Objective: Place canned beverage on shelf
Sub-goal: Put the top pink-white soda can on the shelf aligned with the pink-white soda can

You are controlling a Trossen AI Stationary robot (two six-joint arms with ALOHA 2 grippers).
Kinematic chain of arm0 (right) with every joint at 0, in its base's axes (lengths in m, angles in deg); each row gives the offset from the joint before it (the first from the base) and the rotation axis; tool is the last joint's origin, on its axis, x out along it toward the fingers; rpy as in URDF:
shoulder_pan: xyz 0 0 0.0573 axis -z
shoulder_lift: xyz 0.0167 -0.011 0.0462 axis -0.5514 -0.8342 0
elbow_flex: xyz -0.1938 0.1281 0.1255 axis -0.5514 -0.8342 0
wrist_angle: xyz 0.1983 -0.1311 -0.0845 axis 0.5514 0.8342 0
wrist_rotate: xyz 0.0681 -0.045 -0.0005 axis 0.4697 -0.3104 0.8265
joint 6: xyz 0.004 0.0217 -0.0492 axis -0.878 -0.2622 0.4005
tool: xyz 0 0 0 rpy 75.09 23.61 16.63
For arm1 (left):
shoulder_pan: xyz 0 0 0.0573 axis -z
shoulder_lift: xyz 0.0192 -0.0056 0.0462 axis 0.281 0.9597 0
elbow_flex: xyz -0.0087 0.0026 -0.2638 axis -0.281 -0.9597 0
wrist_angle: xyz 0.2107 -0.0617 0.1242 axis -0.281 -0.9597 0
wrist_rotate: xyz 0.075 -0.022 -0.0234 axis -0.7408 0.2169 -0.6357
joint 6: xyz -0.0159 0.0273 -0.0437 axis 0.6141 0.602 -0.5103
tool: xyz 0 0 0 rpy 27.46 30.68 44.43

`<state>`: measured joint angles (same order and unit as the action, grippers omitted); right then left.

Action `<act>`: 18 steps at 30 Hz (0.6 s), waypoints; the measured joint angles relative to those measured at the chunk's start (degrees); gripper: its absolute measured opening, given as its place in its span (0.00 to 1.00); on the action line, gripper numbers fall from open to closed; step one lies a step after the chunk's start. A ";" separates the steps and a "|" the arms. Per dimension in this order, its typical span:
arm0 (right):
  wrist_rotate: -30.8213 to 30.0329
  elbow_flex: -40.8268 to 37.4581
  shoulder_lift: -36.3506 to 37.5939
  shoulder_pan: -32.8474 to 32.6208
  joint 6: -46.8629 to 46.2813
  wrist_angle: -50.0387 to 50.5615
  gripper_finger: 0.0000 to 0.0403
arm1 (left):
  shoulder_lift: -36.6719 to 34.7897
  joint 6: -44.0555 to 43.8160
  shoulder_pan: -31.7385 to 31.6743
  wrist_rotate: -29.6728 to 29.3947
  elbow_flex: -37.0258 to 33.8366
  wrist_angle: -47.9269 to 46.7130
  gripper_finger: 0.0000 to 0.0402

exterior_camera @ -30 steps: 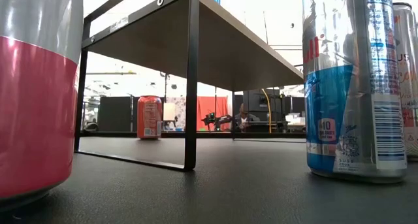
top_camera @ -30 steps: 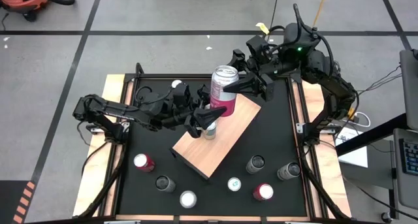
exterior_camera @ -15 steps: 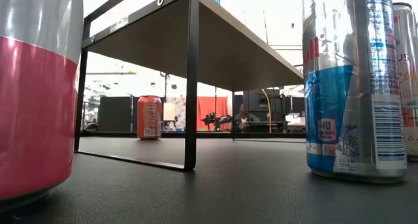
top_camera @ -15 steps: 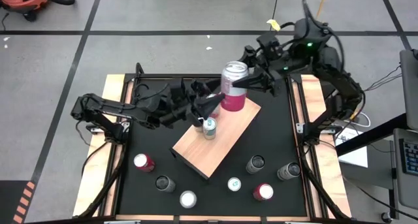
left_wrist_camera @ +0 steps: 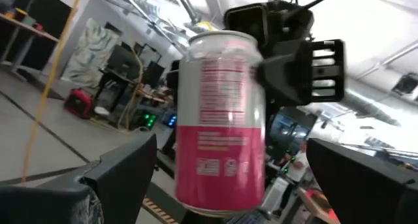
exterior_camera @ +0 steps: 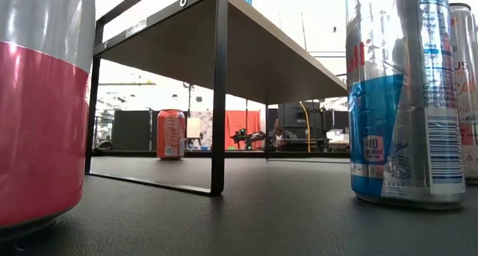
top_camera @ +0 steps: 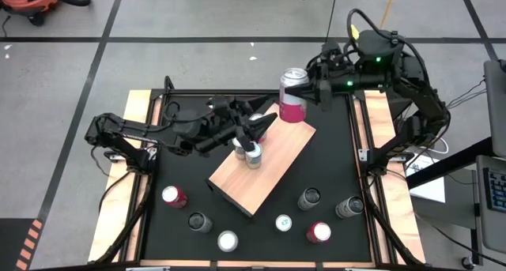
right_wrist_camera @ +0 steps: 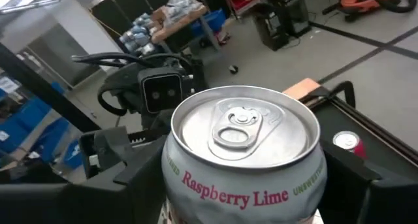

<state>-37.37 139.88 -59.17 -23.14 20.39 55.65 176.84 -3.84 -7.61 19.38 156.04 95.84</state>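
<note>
The right gripper (top_camera: 310, 91) fingers grip the pink-and-silver can (top_camera: 292, 105) above the shelf (top_camera: 265, 162) far corner; it appears not yet set down. The left gripper (top_camera: 265, 125) fingers stand open beside three cans (top_camera: 248, 152) already on the shelf. By judgement, several cans (top_camera: 308, 198) on the tabletop (top_camera: 178, 160) remain.

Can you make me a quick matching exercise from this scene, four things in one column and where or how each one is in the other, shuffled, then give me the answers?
Column one:
1. raspberry lime can
2. left gripper
3. shelf
4. red-topped can

Column two:
A. lying at an angle across the middle of the black table
B. standing on the tabletop near the front edge, right of the board
C. held upright by the right gripper over the board's far end
D. open, hovering by three small cans on the board

Pairs: 1-C, 2-D, 3-A, 4-B
</note>
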 joint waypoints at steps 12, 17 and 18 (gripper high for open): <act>-6.04 0.02 2.19 -0.72 4.08 10.52 0.69 | -1.13 -0.33 0.26 -3.23 0.00 -4.46 0.99; -8.22 0.02 4.91 -1.14 5.72 12.87 0.69 | -2.49 -0.44 0.83 -3.99 -0.02 -8.96 0.99; -9.31 0.02 5.46 -1.50 5.98 13.66 0.69 | -2.72 -0.46 0.94 -4.14 -0.02 -9.91 0.99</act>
<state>-46.68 139.90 -53.71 -24.64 26.37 69.31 174.12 -4.31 -6.66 15.24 156.01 85.93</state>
